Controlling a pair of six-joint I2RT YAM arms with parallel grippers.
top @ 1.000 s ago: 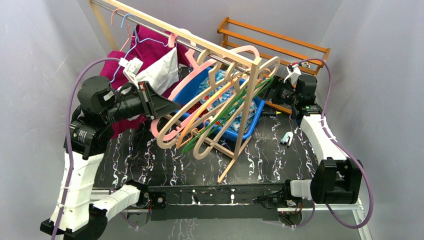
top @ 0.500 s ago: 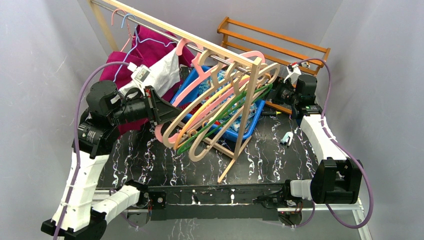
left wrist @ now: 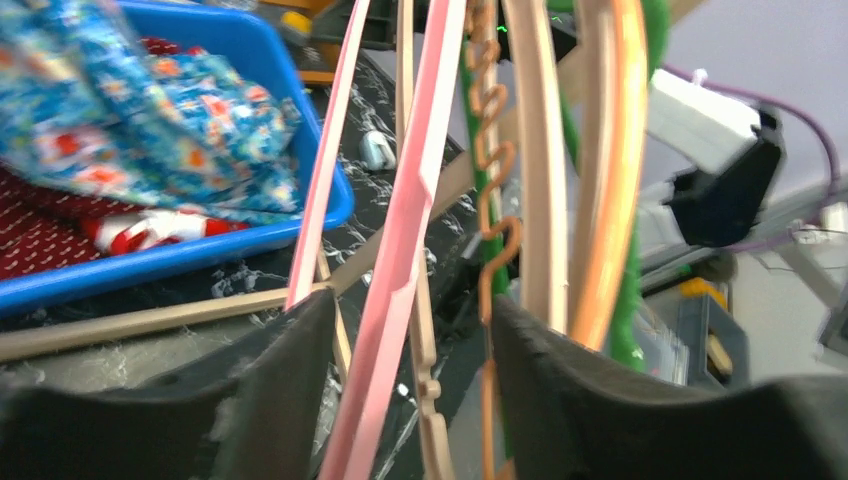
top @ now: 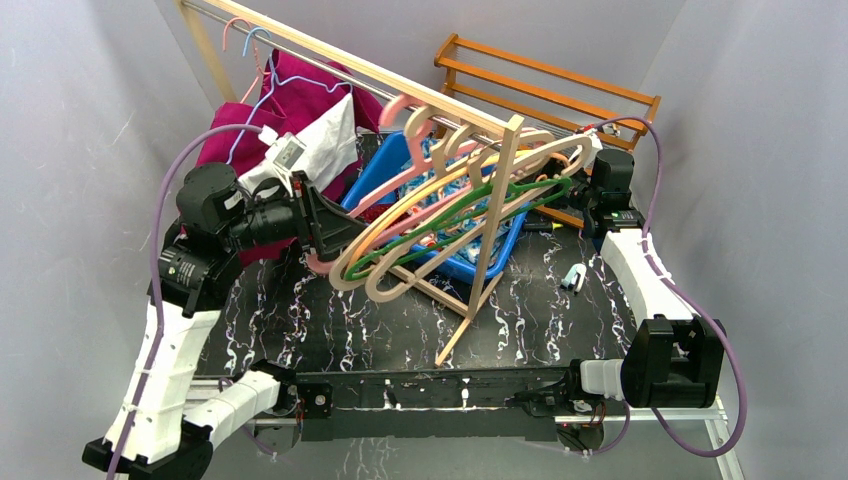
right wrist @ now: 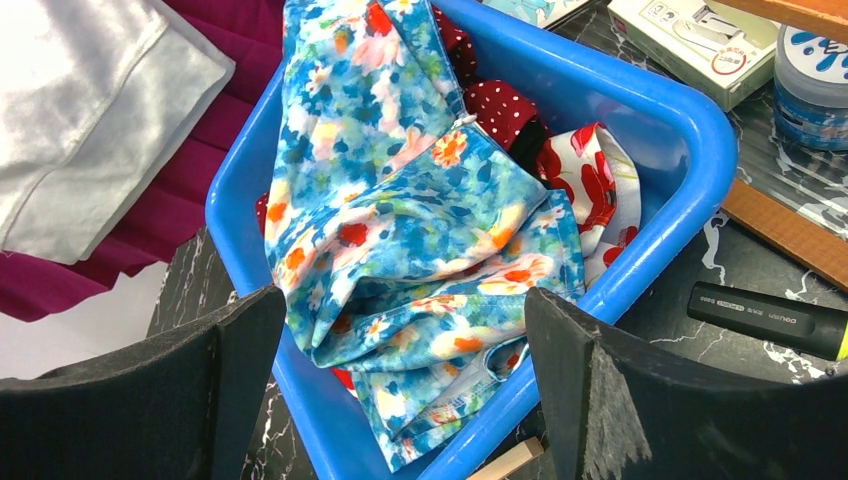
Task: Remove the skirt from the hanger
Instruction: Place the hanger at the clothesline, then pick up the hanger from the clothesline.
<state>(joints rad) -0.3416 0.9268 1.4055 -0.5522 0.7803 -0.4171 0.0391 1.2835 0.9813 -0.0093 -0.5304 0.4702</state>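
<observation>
A magenta pleated skirt (top: 228,145) hangs from thin wire hangers (top: 247,40) at the left end of the wooden rail (top: 330,62), with a white satin garment (top: 325,140) in front of it. In the right wrist view the skirt (right wrist: 130,240) and the white garment (right wrist: 90,100) lie at the left edge. My left gripper (top: 325,215) is open right of the skirt, at a bundle of bare hangers (top: 450,210). A pink hanger bar (left wrist: 400,260) and a tan one (left wrist: 430,400) pass loosely through my left gripper (left wrist: 410,340). My right gripper (right wrist: 402,310) is open over the blue bin (right wrist: 690,120).
The bin holds a blue floral garment (right wrist: 400,220) and red patterned clothes. A black marker (right wrist: 770,320), a box (right wrist: 700,40) and a jar (right wrist: 815,80) lie beside it. The rack's leaning wooden leg (top: 495,230) crosses the table; a wooden shelf (top: 560,80) stands behind.
My left gripper has opened off the pink hanger after moving a little down. The bundle of bare hangers has swung up and to the right. The right arm has stayed still.
</observation>
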